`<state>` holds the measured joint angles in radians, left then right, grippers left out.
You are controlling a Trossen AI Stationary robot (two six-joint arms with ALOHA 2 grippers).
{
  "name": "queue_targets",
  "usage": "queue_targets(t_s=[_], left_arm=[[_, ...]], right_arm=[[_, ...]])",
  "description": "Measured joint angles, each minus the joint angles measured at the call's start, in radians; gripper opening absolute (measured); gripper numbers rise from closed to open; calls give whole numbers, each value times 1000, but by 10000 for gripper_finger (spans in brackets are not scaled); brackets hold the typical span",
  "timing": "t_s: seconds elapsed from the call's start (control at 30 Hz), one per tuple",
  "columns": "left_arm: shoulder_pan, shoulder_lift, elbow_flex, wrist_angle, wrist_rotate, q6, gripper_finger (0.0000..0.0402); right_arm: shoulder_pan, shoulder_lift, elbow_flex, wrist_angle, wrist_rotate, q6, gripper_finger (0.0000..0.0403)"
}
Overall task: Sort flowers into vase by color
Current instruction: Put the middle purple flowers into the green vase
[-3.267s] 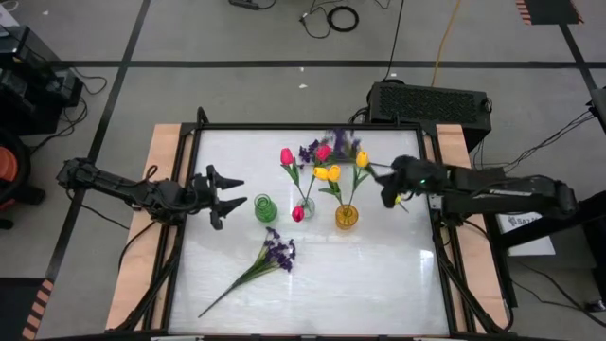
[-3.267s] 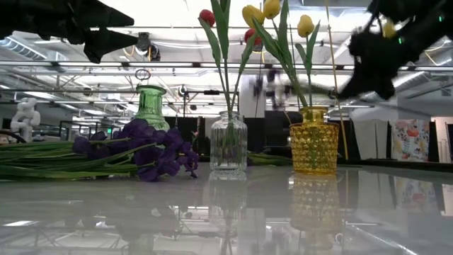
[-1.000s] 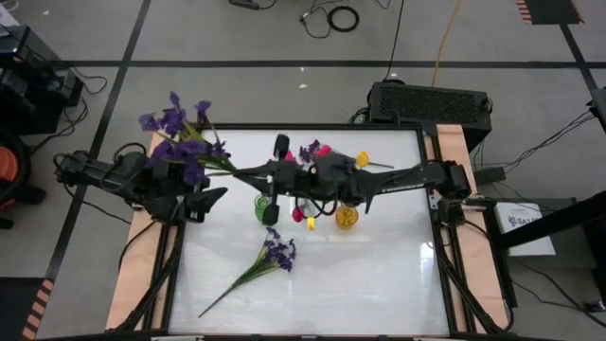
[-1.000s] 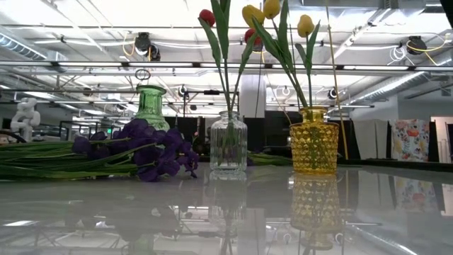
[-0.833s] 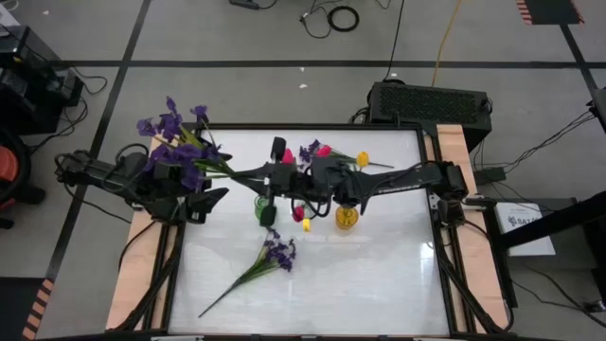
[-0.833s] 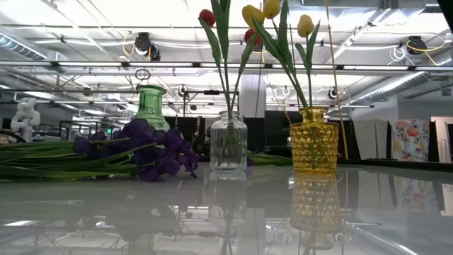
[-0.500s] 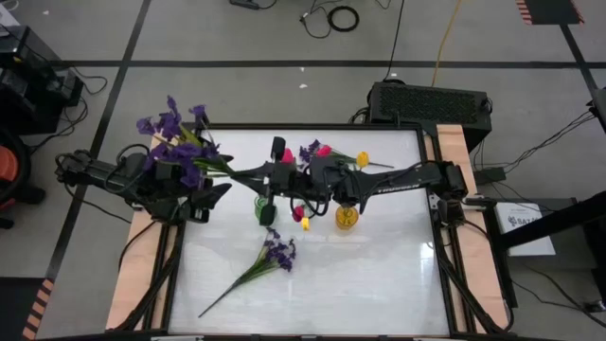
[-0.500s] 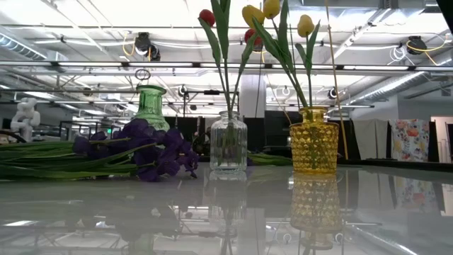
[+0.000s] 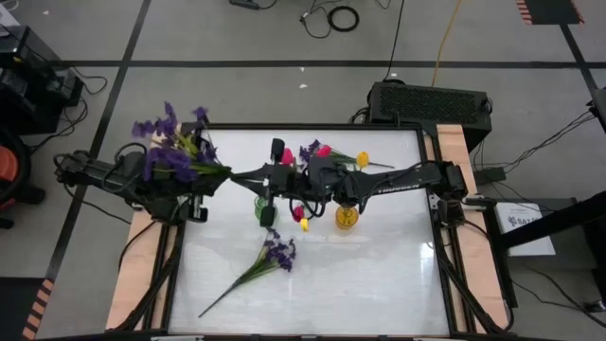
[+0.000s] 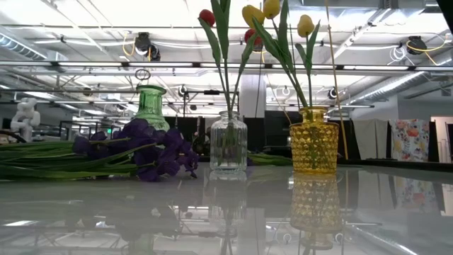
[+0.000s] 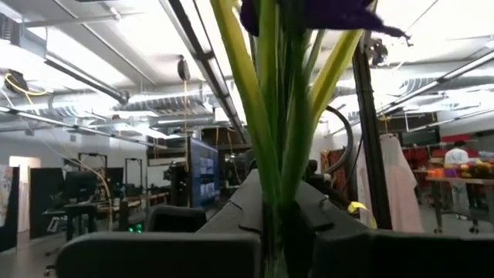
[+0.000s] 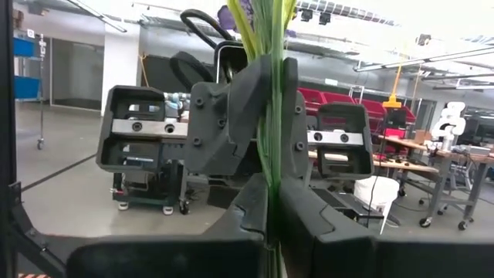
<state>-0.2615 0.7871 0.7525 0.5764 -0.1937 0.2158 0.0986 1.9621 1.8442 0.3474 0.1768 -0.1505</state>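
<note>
Loose bushy purple sprig point(image 10: 138, 152) lies flat on the glossy white table point(image 9: 379, 284), nearest. Behind: green glass vase point(image 10: 152, 106), clear glass vase point(image 10: 228, 142), yellow glass vase point(image 10: 313, 149). Above: left gripper point(image 9: 210, 180) and right gripper point(image 9: 239, 176) both clamped on one held purple sprig's point(image 9: 170, 142) stem.

A robotics lab in a large industrial hall.

Exposed ceiling ducts point(image 10: 212, 65) and strip lights run overhead; taped lines cross the grey floor point(image 9: 237, 38); at 12 o'clock lie coiled cables point(image 9: 343, 17); red storage bins point(image 12: 324, 99) and workbenches point(image 12: 401, 166) stand behind.
</note>
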Motion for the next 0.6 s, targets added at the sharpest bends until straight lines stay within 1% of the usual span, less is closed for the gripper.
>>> queue_targets(t_s=[0.07, 0.13, 0.27, 0.37, 0.47, 0.6], left_arm=[[0, -9, 0, -21, 0, -2, 24], [0, -22, -1, -42, 3, -19, 25], [-1, -76, -1, -76, 10, -20, 17], [-1, -129, -1, -98, 19, -19, 17], [0, -184, 0, -152, 21, -15, 17], [0, -235, 0, -261, -58, 9, 16]], right_arm=[[0, 0, 0, -10, 0, 0, 20], [2, 0, 0, -26, 3, 4, 44], [10, -28, 0, -113, 8, 17, 111], [15, -81, -1, -200, 17, 34, 162], [16, -150, -1, -265, 45, 34, 203], [23, -271, -1, -385, 49, 17, 235]])
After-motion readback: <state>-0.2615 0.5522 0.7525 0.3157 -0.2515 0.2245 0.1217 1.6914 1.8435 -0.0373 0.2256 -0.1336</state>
